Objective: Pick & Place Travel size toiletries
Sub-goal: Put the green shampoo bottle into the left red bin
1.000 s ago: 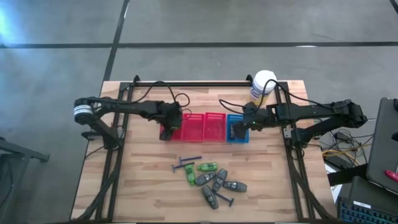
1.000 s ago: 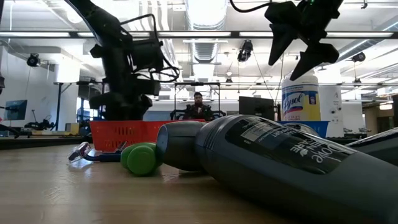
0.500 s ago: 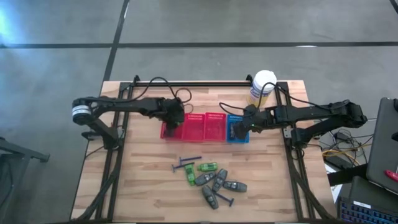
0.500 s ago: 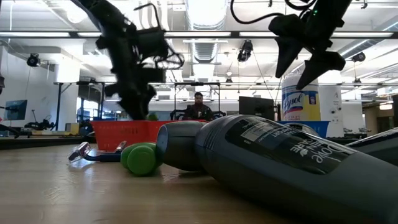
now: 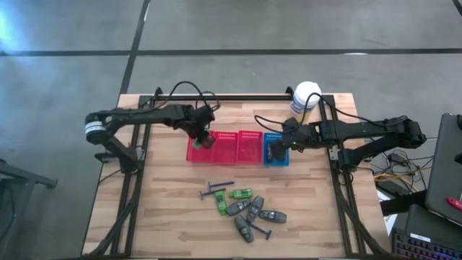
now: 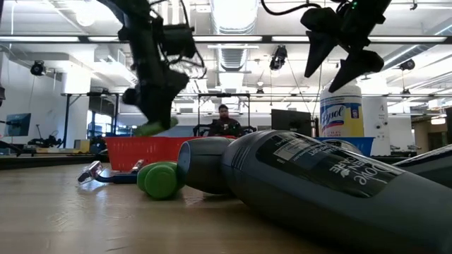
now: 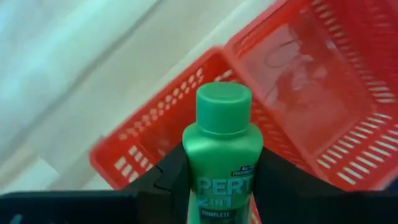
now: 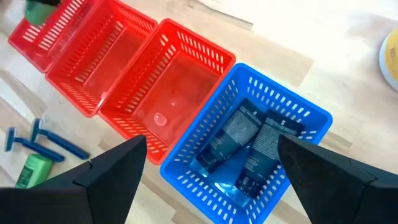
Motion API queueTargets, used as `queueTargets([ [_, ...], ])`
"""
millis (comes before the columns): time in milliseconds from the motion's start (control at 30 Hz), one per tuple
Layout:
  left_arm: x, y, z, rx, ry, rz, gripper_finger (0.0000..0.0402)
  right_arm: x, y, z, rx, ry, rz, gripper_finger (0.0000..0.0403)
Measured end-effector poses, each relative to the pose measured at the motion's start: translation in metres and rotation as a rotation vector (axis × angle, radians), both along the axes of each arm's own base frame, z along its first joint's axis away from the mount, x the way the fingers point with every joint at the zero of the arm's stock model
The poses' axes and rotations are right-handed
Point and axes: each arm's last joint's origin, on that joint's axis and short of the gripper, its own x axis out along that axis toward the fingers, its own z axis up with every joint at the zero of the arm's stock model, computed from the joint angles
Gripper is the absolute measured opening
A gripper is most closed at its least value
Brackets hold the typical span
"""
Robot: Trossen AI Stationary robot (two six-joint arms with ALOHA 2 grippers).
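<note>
My left gripper [image 5: 205, 139] is shut on a green bottle [image 7: 224, 149] above the left end of the row of red baskets [image 5: 225, 148]. In the low view the bottle [image 6: 155, 128] shows under the gripper, above the red basket's rim [image 6: 141, 143]. My right gripper [image 5: 275, 150] hovers open over the blue basket [image 8: 292, 106], in which two grey tubes [image 8: 249, 149] lie. Near the table's front lie two green bottles [image 5: 241, 193], several grey tubes [image 5: 253, 213] and blue razors [image 5: 216, 188]. My left gripper pinches the bottle's body [image 7: 221, 186] between its two fingers [image 7: 168, 183], one on each side. The bottle lies along the fingers, and its cap [image 7: 224, 106] sticks out past their tips. It is lifted clear, tilted, over the red basket.
A tall yellow canister with a white lid [image 5: 304, 100] stands at the table's far right corner, behind the right arm. The loose toiletries fill the middle of the near half. Bare wood lies to the left and right of them. A person [image 6: 224, 120] sits in the room beyond.
My left gripper has risen from low beside the left red basket and turned. The green bottle has come up with it and now hangs clear above the rim.
</note>
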Motion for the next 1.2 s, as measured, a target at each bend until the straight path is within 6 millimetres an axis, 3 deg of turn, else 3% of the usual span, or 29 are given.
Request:
queueTargets([
  [133, -0.004, 0.000, -0.019, -0.026, -0.029, 0.100, 0.0155, 0.000, 0.000, 0.000, -0.006, 0.000, -0.005, 0.0349],
  [267, -0.009, -0.002, -0.024, -0.049, 0.003, 0.128, 0.0189, 0.000, 0.000, 0.000, -0.006, 0.000, -0.005, 0.0345],
  [500, -0.008, -0.002, -0.008, -0.022, -0.053, 0.066, 0.0234, 0.000, 0.000, 0.000, -0.005, -0.001, -0.006, 0.0359],
  [567, -0.006, -0.009, 0.005, 0.004, -0.098, -0.108, 0.0236, 0.000, 0.000, 0.000, -0.005, -0.001, -0.006, 0.0362],
  [633, -0.004, -0.024, 0.021, 0.028, -0.184, -0.418, 0.0234, 0.000, 0.000, 0.000, -0.005, 0.000, -0.005, 0.0363],
  [767, -0.006, -0.073, 0.043, 0.156, -0.318, -0.981, 0.0231, 0.000, 0.000, 0.000, -0.004, 0.000, -0.004, 0.0363],
  [867, -0.006, -0.111, 0.044, 0.320, -0.296, -1.293, 0.0231, 0.000, 0.000, 0.000, -0.004, 0.000, -0.004, 0.0363],
  [1000, 0.008, -0.150, 0.026, 0.456, -0.293, -1.486, 0.0232, 0.000, 0.000, 0.000, 0.011, 0.002, 0.010, 0.0363],
  [1200, 0.031, -0.185, -0.002, 0.525, -0.311, -1.682, 0.0232, 0.000, 0.011, -0.001, 0.052, 0.014, 0.091, 0.0363],
])
